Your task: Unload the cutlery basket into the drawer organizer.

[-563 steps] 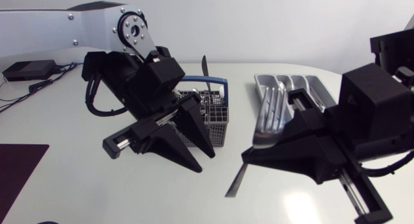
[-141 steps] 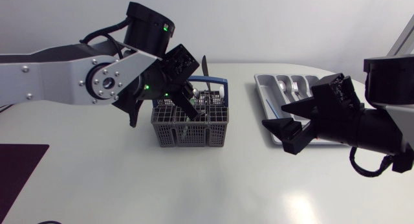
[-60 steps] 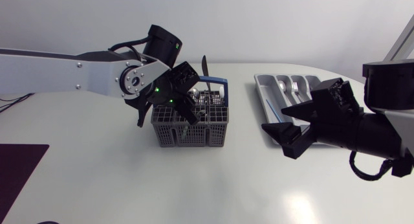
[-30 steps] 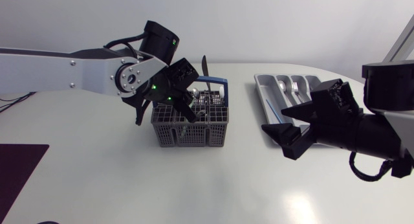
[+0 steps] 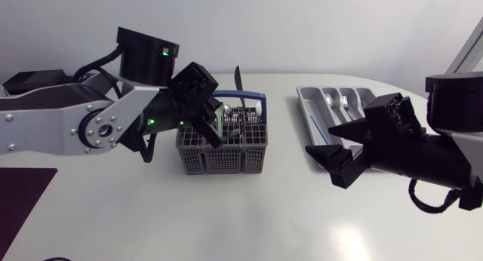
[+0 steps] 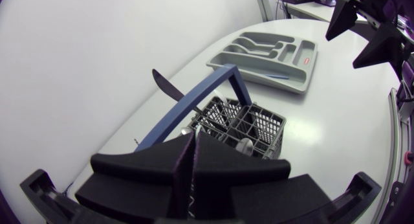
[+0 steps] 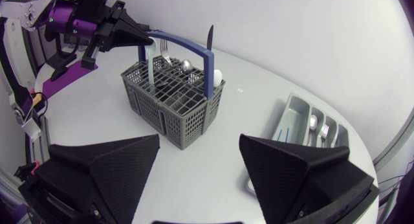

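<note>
The grey cutlery basket (image 5: 223, 151) (image 7: 174, 104) with its blue handle (image 5: 241, 93) stands mid-table. A black knife (image 5: 238, 76) (image 6: 167, 85) (image 7: 209, 36) and some silver pieces stand upright in it. My left gripper (image 5: 217, 139) (image 6: 193, 138) (image 7: 147, 35) is over the basket's left end, beside the handle's corner. Its fingers are pressed together on a piece of cutlery, of which only a thin edge shows in the slit. The grey organizer (image 5: 302, 102) (image 6: 284, 81) (image 7: 291, 111) lies to the right, holding a spoon (image 5: 330, 101) and a fork (image 5: 343, 102). My right gripper (image 5: 321, 163) (image 7: 199, 143) hangs open in front of it, holding nothing.
A black box (image 5: 34, 80) with cables sits at the table's back left. A dark mat (image 5: 19, 201) lies at the front left. The table's rounded edge runs close behind the organizer.
The left gripper has shut over the basket, and the left arm has swung its elbow back towards the left. The right arm has moved across and down, and its gripper has opened.
</note>
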